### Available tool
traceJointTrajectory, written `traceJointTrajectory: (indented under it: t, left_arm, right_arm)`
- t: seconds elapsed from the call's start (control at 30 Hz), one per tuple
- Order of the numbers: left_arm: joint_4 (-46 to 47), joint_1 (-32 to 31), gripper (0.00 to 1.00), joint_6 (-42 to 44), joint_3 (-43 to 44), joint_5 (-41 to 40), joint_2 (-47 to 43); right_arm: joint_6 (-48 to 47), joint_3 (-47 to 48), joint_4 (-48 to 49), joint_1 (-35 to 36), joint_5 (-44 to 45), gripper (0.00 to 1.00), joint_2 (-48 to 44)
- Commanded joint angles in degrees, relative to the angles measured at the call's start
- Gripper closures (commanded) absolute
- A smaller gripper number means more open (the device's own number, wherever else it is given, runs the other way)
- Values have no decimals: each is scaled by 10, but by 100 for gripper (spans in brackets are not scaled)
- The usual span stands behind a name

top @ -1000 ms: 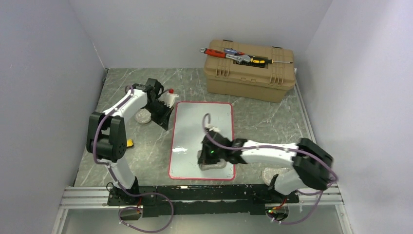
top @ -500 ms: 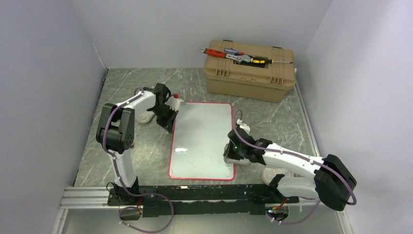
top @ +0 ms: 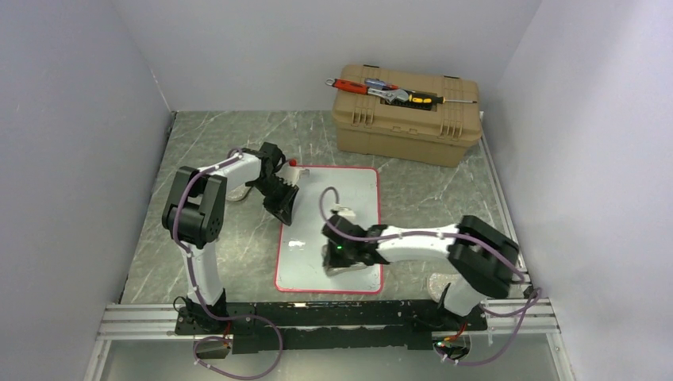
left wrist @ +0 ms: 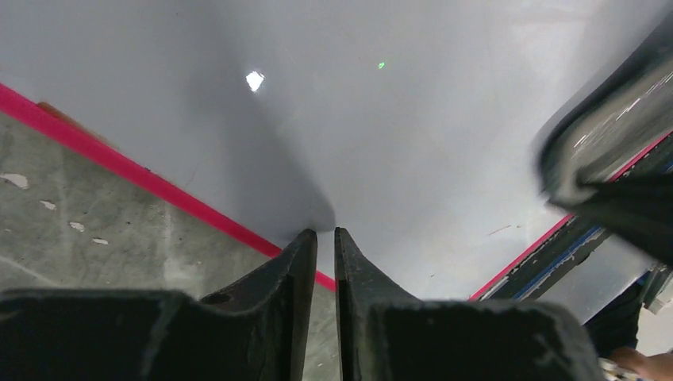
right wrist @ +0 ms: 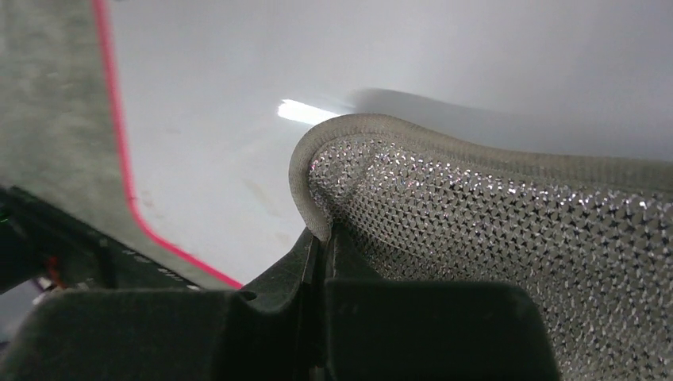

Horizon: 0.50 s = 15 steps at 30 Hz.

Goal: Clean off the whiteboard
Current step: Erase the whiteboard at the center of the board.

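The whiteboard (top: 341, 198), glossy white with a thin red rim, lies flat on the table between the arms. My left gripper (top: 284, 208) hovers low over its left rim (left wrist: 151, 181); the jaws stand a narrow slit apart with nothing between them (left wrist: 326, 232). My right gripper (top: 337, 262) is over the board's lower part, shut on the folded edge of a grey mesh cloth (right wrist: 492, 230) that lies on the white surface (right wrist: 238, 95). A few faint marks (left wrist: 500, 230) show near the board's lower edge.
A tan toolbox (top: 409, 119) with hand tools (top: 389, 91) on its lid stands at the back right. The small red-capped thing (top: 295, 165) by the board's top left corner is part of my left wrist. Round silvery discs lie left (top: 234, 190) and right (top: 444, 282) of the board.
The right gripper swept the cloth out to the board's right edge and back to its lower middle. The left gripper shifted right onto the board's left rim and its jaws parted slightly.
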Motion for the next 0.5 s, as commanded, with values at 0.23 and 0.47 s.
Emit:
traceJointTrajectory:
  t: [0.23,0.47]
  left_arm:
    - [33,-11,83,-10,-17,-99,68]
    - [31,-11,89,-6,-21,-95,71]
  right_arm:
    - [8,134,60,79,-113,100,193]
    - [52,-82,104,66,-102,100,44]
